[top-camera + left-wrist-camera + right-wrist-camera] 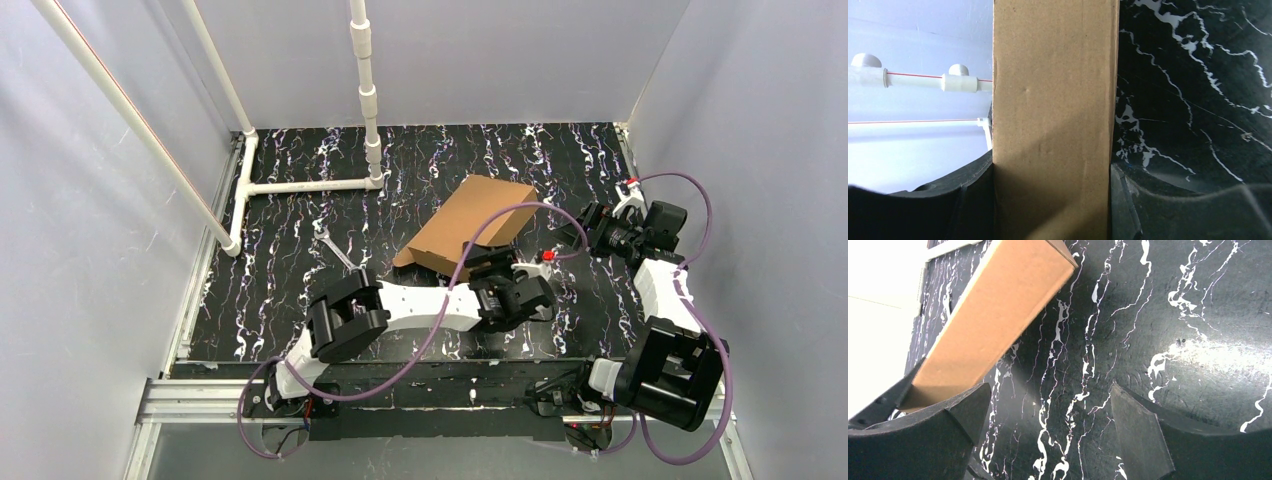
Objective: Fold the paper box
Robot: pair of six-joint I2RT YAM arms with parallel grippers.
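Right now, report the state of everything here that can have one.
paper box: folded shut, lid down, held up above the table.
left end effector: closed on the paper box, cardboard filling the gap between its fingers.
right end effector: open, empty, beside the paper box.

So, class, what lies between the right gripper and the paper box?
Only bare marbled table, seen in the right wrist view: the paper box passes beside the open right gripper.
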